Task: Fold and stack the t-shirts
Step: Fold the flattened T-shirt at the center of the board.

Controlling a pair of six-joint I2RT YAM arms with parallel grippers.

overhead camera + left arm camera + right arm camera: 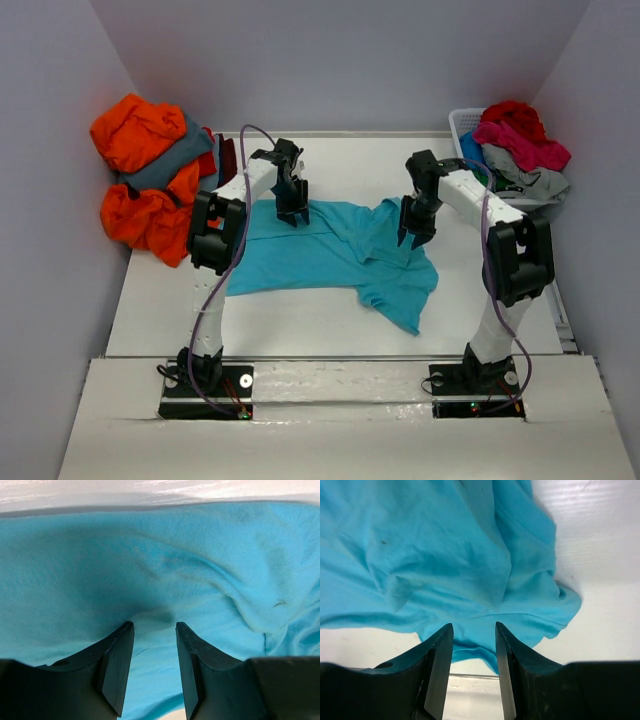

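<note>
light: bright, even | shadows: soft, beneath fingers (117, 670) | glare: mild on table (150, 492) | focus: wrist views slightly soft

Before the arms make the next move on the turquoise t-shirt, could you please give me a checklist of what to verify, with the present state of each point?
1. Left gripper open, nothing clamped: ok.
2. Right gripper open, free of cloth: ok.
3. Turquoise t-shirt lies flat: not ok; wrinkled, and bunched near the right gripper.
4. Whole shirt on the table, nothing overhanging: ok.
5. Shirt apart from the orange pile: cannot tell; the left arm hides the gap.
</note>
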